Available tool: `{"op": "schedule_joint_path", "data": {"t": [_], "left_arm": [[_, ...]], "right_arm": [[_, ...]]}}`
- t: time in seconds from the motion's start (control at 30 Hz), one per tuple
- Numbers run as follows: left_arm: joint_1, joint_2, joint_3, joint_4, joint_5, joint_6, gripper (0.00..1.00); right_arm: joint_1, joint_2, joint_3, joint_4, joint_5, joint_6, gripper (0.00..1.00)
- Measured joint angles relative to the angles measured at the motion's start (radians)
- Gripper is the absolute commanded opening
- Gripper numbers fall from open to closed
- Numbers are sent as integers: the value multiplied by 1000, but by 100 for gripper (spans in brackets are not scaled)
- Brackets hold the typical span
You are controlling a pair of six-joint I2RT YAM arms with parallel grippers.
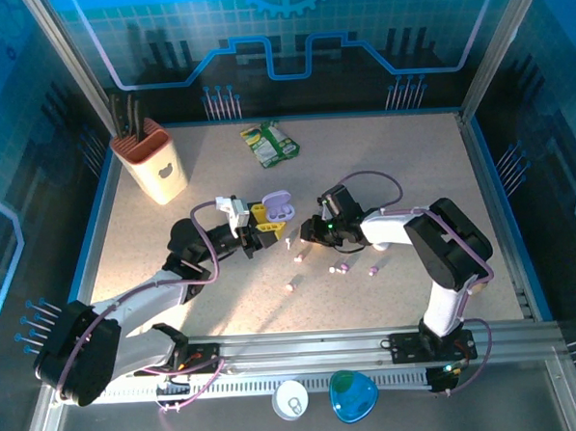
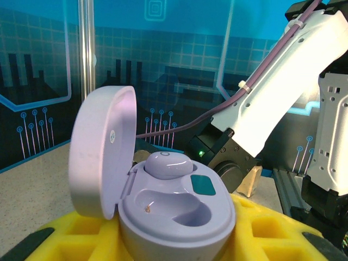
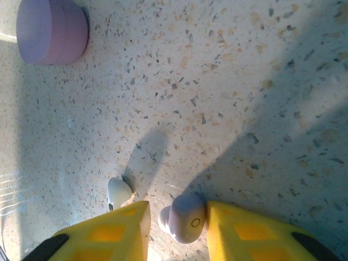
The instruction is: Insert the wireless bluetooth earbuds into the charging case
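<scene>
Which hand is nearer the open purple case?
Left. The left hand grips the open purple case between its fingers; the right hand is beside it, down at an earbud on the table.

No readable words, brand names or numbers are found anywhere. A few marks alone can be made out. A small ring is printed on the pale purple earbud (image 3: 185,218) seen between the yellow fingers in the right wrist view. A faint round emblem is pressed into the raised lid of the lilac charging case (image 2: 163,201). A bear-face outline is drawn on the cream holder (image 1: 156,163) near the table's far left corner. Lettering on the green packet (image 1: 270,144) by the far edge is too blurred to be read.
</scene>
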Motion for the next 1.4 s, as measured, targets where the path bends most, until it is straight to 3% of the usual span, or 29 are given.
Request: {"op": "schedule_joint_path", "data": {"t": [0.3, 0.6, 0.87, 1.07, 1.4], "left_arm": [[0, 0, 0, 0, 0, 0, 24], [0, 0, -13, -8, -45, 33, 22], [0, 67, -69, -13, -207, 149, 24], [0, 187, -79, 47, -246, 208, 22], [-6, 332, -78, 137, -254, 290, 21]], "right_arm": [[0, 19, 1, 25, -8, 23, 20], [2, 2, 5, -4, 7, 11, 20], [4, -250, -17, -180, 105, -57, 19], [9, -438, 11, -344, 156, -114, 19], [113, -505, 251, -550, 198, -229, 21]]}}
